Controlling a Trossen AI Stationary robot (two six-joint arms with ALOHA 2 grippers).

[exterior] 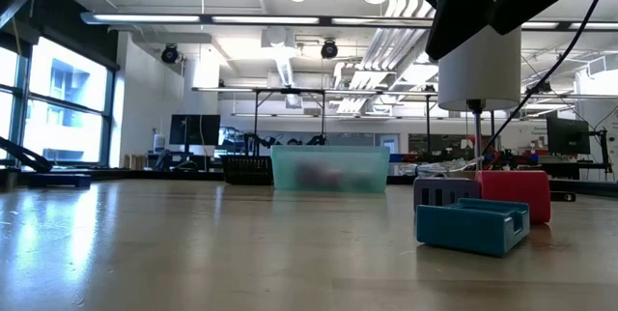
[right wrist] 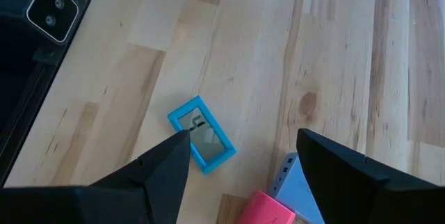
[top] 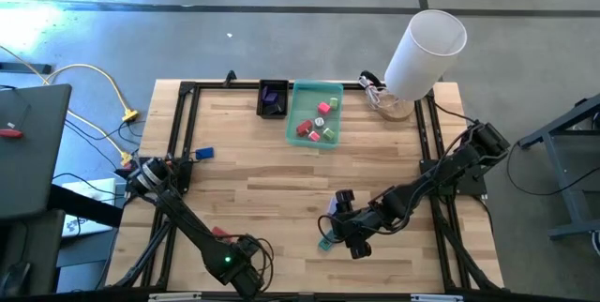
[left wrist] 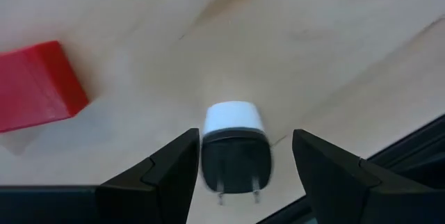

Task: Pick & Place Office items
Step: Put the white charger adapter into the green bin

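Observation:
My left gripper [left wrist: 245,137] points down near the table's front edge [top: 246,269], open. Its fingers stand on either side of a small white-and-black plug piece [left wrist: 235,151] that lies on the wood; I see no touch. A red block [left wrist: 38,85] lies close by [top: 217,232]. My right gripper [right wrist: 243,135] hangs open above a teal frame piece [right wrist: 201,140], a pink piece [right wrist: 268,210] and a pale purple piece [right wrist: 295,182], all lying on the table [top: 325,243]. A blue piece [top: 204,154] lies at the left.
A translucent green tray [top: 314,114] holding several small pieces stands at the far middle, with a small black tray [top: 273,98] to its left. A big white cylinder [top: 427,53] rises at the far right. A black frame [top: 178,133] runs along the table's edges.

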